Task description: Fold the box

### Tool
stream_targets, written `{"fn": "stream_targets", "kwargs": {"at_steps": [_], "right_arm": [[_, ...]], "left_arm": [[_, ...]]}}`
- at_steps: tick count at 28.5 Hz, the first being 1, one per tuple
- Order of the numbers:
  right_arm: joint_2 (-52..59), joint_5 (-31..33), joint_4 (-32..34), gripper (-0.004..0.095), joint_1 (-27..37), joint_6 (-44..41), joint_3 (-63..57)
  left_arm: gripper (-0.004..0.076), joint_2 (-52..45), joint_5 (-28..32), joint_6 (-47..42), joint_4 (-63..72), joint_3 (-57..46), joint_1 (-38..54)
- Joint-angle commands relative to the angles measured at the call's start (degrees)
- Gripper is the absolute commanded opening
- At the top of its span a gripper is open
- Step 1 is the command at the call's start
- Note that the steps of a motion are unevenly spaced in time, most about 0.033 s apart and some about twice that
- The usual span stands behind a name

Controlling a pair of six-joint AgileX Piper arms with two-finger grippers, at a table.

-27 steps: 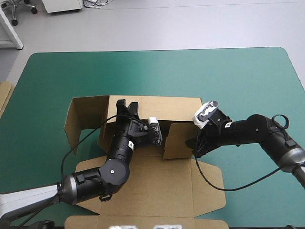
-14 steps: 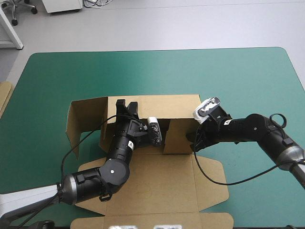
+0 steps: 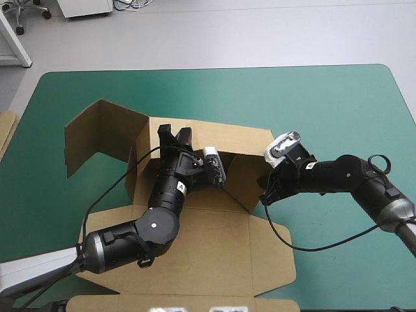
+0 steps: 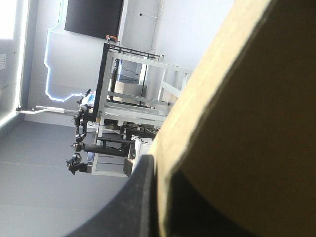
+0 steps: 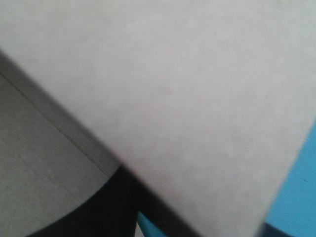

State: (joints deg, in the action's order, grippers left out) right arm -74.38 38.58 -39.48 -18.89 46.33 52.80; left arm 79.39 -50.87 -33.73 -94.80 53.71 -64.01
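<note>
Seemingly, left end effector (image 3: 174, 138) (arm (image 3: 156, 224) bent) grips box (image 3: 214, 260).

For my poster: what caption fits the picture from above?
Left pincer grips and right pincer closes on the box's raised walls on a teal-green table.

**A robotics lab**

A black left arm (image 3: 130, 237) and right arm (image 3: 351, 175) bend over a box (image 3: 214, 260) on a table (image 3: 325, 97) with a teal-green cover. Beyond it is a bare grey floor (image 3: 260, 32) with a wheeled chair (image 3: 27, 14), a white cabinet (image 3: 84, 6) and loose cables (image 3: 133, 4). The left wrist view shows a metal rack (image 4: 102, 89) against a plain wall.
</note>
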Motion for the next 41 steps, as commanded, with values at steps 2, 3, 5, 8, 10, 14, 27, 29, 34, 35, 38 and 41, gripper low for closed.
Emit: {"fn": "stream_targets", "kwargs": {"at_steps": [2,3,5,8,10,14,27,29,34,35,38,41], "right_arm": [[1.19,-0.55,-5.35,0.0142,-0.32,0.81,1.55],[1.19,-0.96,-5.39,0.0142,-0.32,0.81,1.55],[1.19,-1.48,-5.71,0.0142,-0.32,0.7,1.55],[1.19,-2.41,-5.69,0.0142,-0.32,-0.95,1.55],[1.19,-2.85,-5.82,0.0142,-0.32,-2.34,1.55],[1.19,-5.06,-5.25,0.0138,-0.32,-4.51,1.55],[1.19,-14.7,-2.95,0.006,-0.32,-10.86,1.65],[1.19,-15.14,-1.1,0.006,-0.32,-12.51,1.77],[1.19,-14.94,2.45,0.0048,-0.32,-16.17,1.77],[1.19,-14.81,2.56,0.0047,-0.32,-16.59,1.77],[1.19,-14.01,2.7,0.0048,-0.32,-18.83,2.14],[1.19,-11.54,2.82,0.0047,-0.32,-18.92,3.39]], "left_arm": [[-0.001,-1.7,3.88,-1.95,-9.16,3.13,-0.78],[-0.001,-1.7,4.04,-1.95,-8.71,3.13,-0.78],[-0.0008,-1.7,5.02,-2.37,-7.84,3.13,-0.78],[0.0043,-1.7,6.69,-4.22,-7.68,3.13,-0.78],[0.0111,-1.7,7.26,-4.85,-7.68,3.13,-0.78],[0.0317,-1.7,7.26,-5.0,-6.75,3.13,-0.78],[0.0428,-1.7,-2.36,0.96,1.55,3.9,-10.15],[0.0427,-1.7,-4.05,2.63,4.3,4.81,-11.69],[0.0427,-1.7,-10.46,7.08,11.35,9.18,-15.11],[0.0427,-1.7,-13.12,9.55,15.21,11.91,-15.76],[0.0427,-1.7,-20.42,11.56,20.28,18.19,-16.19],[0.0427,-2.34,-21.4,14.84,30.76,25.2,-14.82]]}}
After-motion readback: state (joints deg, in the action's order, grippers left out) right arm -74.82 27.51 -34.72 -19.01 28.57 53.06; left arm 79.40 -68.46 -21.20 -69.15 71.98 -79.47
